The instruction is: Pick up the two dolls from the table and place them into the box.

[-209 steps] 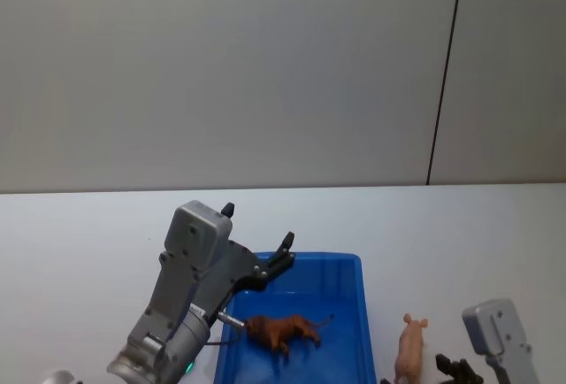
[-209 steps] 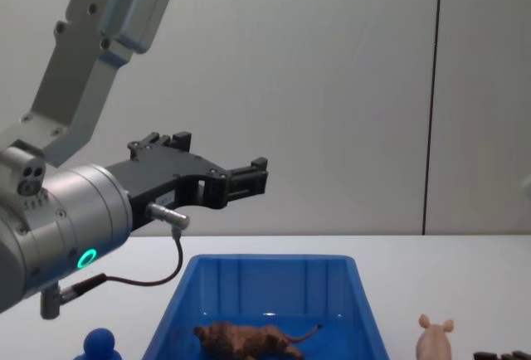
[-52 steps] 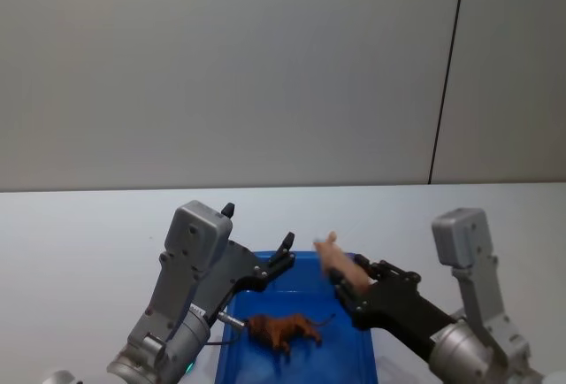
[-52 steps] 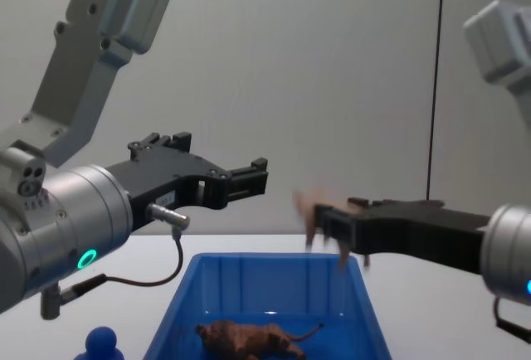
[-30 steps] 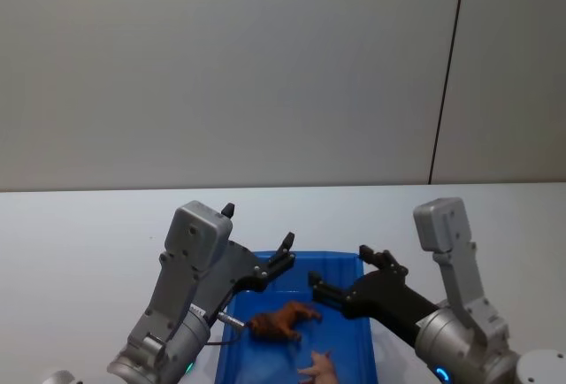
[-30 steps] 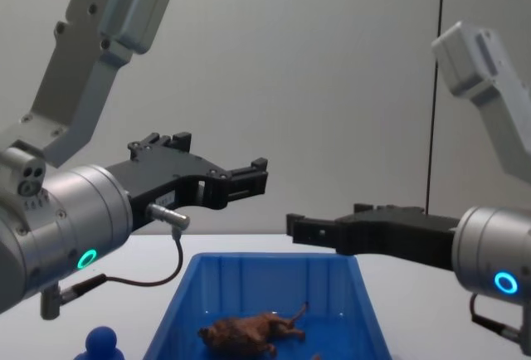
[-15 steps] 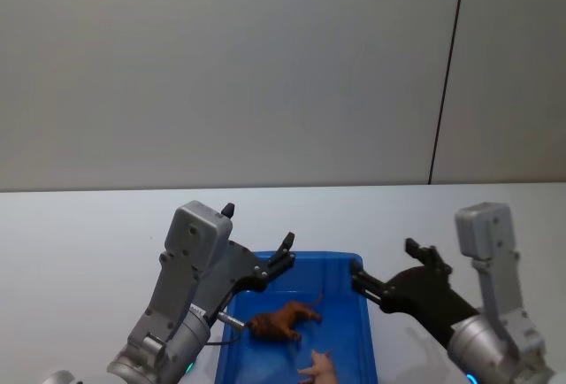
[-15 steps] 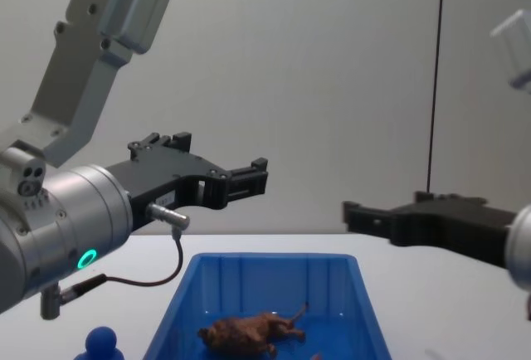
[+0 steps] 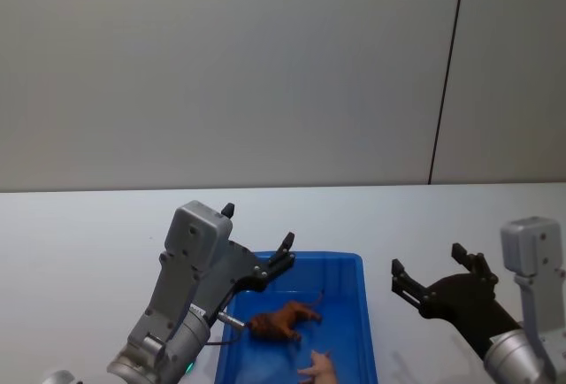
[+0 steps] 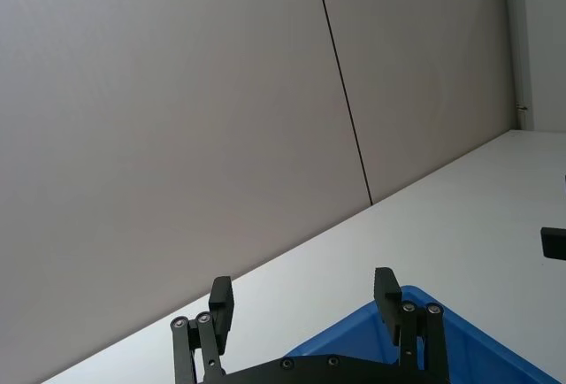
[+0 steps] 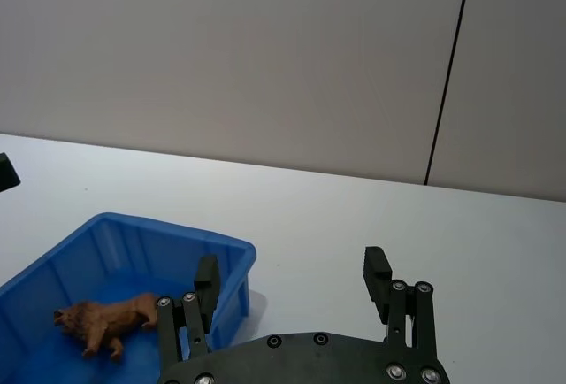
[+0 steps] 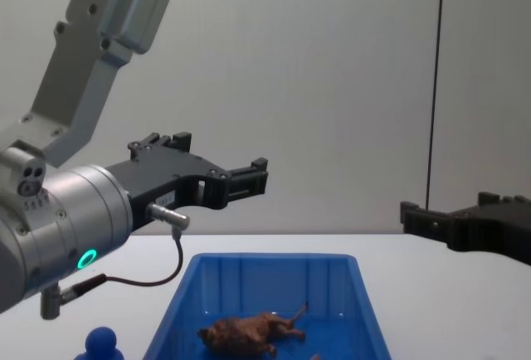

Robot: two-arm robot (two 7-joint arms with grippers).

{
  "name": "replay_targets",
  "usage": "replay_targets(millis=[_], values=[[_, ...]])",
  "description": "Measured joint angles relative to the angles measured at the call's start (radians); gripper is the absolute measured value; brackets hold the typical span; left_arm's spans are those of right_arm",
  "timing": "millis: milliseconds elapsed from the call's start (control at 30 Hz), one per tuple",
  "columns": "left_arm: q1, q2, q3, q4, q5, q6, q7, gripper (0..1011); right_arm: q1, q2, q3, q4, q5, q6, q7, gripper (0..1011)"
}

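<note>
Gaping wide and empty, right tool (image 9: 428, 260) beside the box (image 9: 366, 311), left tool (image 9: 258, 225) likewise above it

Both arms are cased in silver-grey metal. The left arm (image 12: 66, 219) has a cylindrical wrist section bearing a green illuminated ring (image 12: 86, 258), with a boxy angular link (image 12: 108, 3) above it. A black cable (image 12: 179, 256) with a silver plug (image 12: 168, 217) loops beneath the wrist. The left gripper (image 10: 303, 287) and right gripper (image 11: 292, 264) are matt black. Each has two flat, rectangular fingers fastened with small silver screws (image 11: 395, 286). The right arm link (image 9: 531, 256) is the same grey box form.
</note>
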Motion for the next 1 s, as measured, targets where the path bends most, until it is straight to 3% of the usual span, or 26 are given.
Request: replay_targets(millis=[400, 1000], values=[[0.008, 0.011, -0.010, -0.014, -0.007, 0.041, 0.010, 1003, -0.025, 0.014, 0.008, -0.021, 0.003, -0.013, -0.033, 1001], [0.031, 0.056, -0.059, -0.057, -0.080, 0.229, 0.056, 1003, -0.035, 0.021, 0.011, -0.030, 0.005, -0.018, -0.048, 1001]])
